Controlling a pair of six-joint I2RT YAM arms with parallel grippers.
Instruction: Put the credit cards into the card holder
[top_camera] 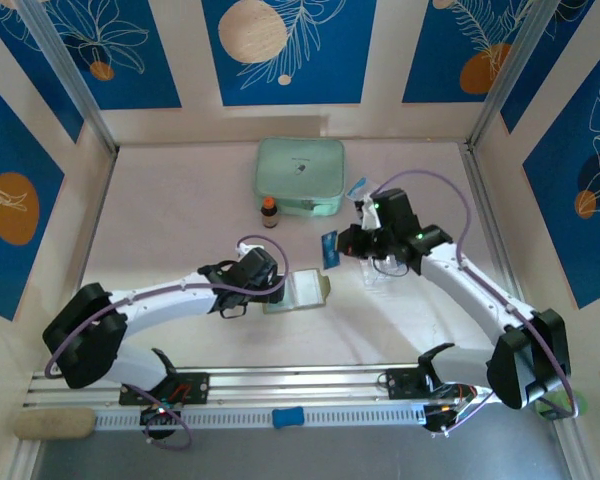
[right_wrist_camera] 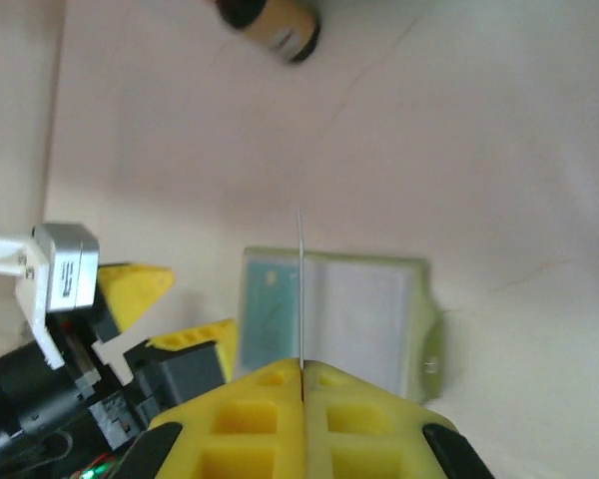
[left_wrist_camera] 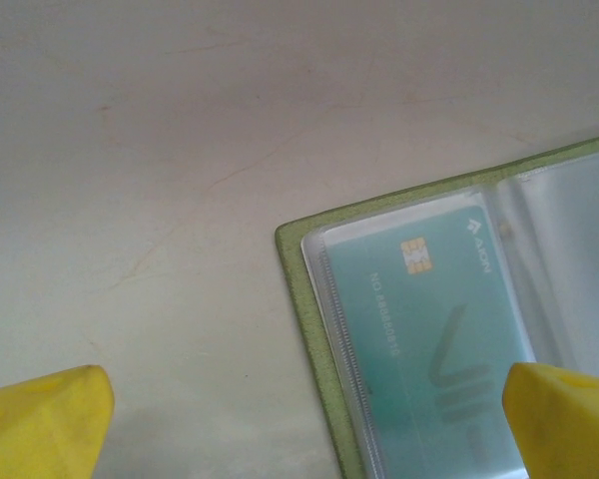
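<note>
Card holder [left_wrist_camera: 309,329] pocket shows teal card [left_wrist_camera: 429,339] printed "AION" beside its chip [left_wrist_camera: 416,256].

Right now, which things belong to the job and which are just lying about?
Job: card holder, teal card in its pocket, blue card in the right claw.
Lying about: mint case, small bottle.

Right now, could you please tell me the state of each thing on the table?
card holder: open, lying flat
pocketed credit card: inside a clear pocket
held credit card: upright, pinched edge-on
left pincer: open, empty
right pincer: shut on held credit card
zip case: closed
bottle: upright
</note>
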